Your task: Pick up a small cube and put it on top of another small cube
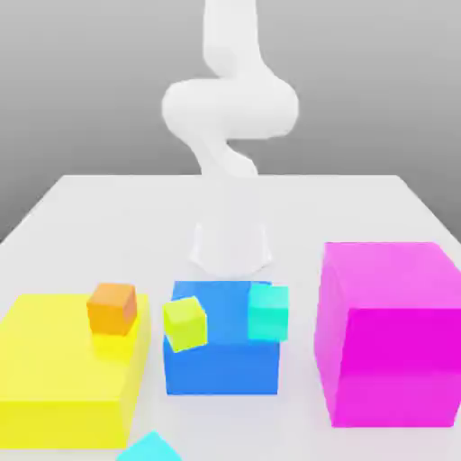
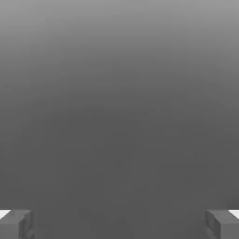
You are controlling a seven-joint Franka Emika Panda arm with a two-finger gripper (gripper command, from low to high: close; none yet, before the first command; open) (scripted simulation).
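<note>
Hand view — open jaws [image 2: 119, 225], grey room between

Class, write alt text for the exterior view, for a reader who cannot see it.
Small cubes in orange, yellow-green, turquoise and cyan appear among big yellow, blue and magenta blocks on a pale surface, with a white robot arm behind.

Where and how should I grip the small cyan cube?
I'd come down from above and close on two opposite upright sides of the small cyan cube. In the exterior view it appears turned, a corner pointing toward the arm, so the open gripper likely needs a twist to match. Its lower part is cut off there.
</note>
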